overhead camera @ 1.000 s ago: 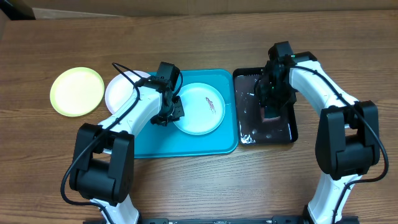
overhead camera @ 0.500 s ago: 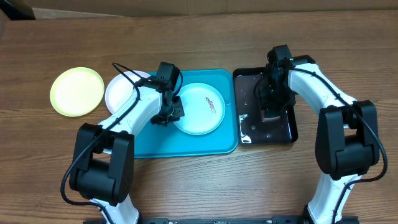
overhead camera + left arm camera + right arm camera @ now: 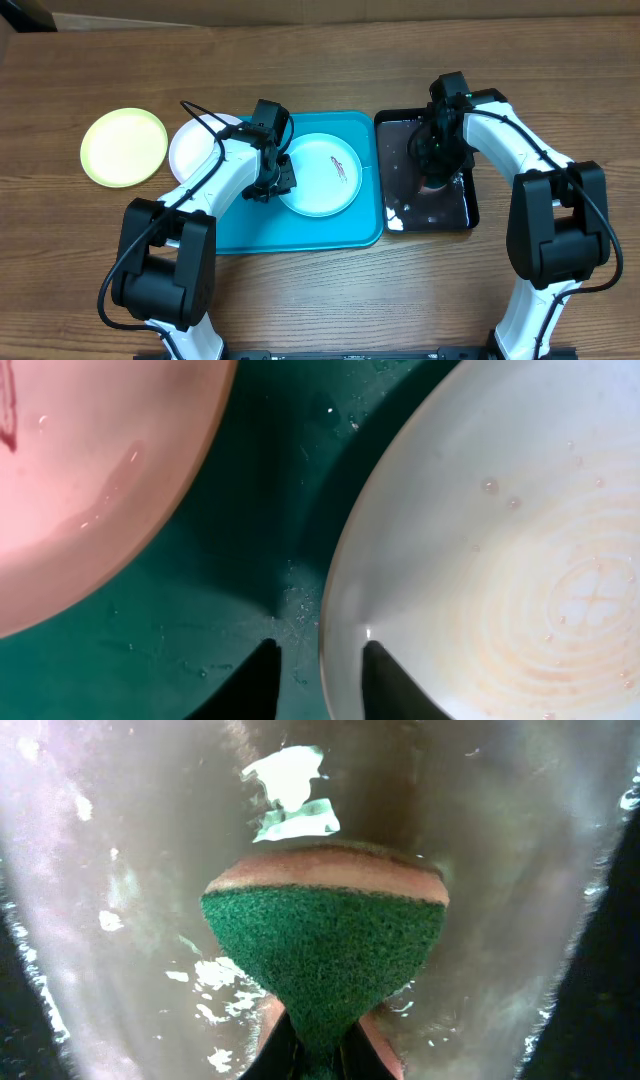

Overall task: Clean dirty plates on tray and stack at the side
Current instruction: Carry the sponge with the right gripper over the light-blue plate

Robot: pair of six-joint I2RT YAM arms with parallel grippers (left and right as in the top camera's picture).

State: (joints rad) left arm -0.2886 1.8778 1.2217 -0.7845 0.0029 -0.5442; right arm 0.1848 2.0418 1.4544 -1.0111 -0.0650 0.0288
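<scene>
The turquoise tray (image 3: 300, 232) holds a pale plate (image 3: 322, 180) with a red smear. A white plate (image 3: 192, 150) and a yellow-green plate (image 3: 123, 147) lie to its left. My left gripper (image 3: 272, 184) hangs at the tray plate's left rim. In the left wrist view it (image 3: 318, 675) stands open astride the rim of a wet whitish plate (image 3: 500, 550). A pink-tinted plate (image 3: 80, 470) lies at upper left, and I cannot tell which plate is which there. My right gripper (image 3: 320, 1062) is shut on a green-faced sponge (image 3: 325, 945) over the black tray (image 3: 462, 205).
The black tray's bottom (image 3: 520, 870) is wet, with white foam flecks (image 3: 290, 780). Bare wooden table (image 3: 320, 300) surrounds both trays. The white plate lies partly under my left arm.
The right gripper has closed on the sponge in the black tray. The left arm and the plates have not visibly moved.
</scene>
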